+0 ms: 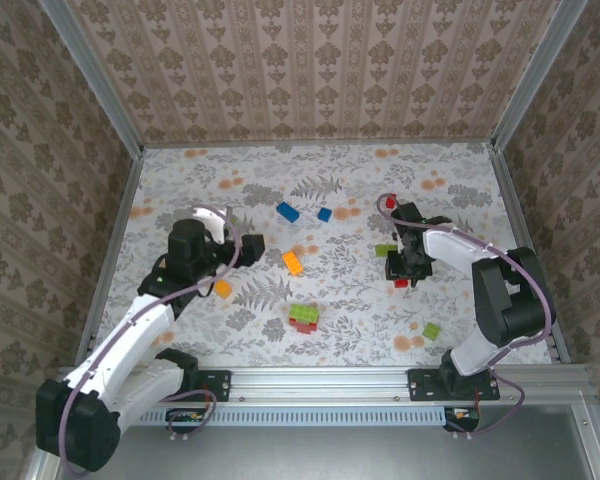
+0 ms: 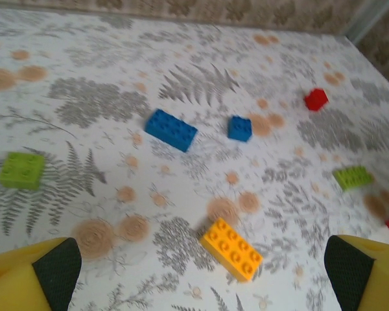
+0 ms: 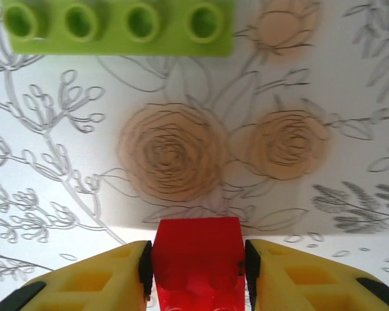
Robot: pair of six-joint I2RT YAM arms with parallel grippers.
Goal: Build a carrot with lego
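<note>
Red brick (image 3: 196, 246) pinched by right gripper (image 3: 198, 260); left gripper (image 2: 201, 265) wide open. Risk: pads hold only near end, so brick may twist out when lifted.

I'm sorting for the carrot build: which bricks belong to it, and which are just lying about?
Likely belong: red brick in the right gripper, green-on-red stack, orange bricks, green bricks.
Likely lying about: blue bricks, far red brick.

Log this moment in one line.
left gripper open, orange brick ahead | right gripper shut on red brick | green brick beyond
</note>
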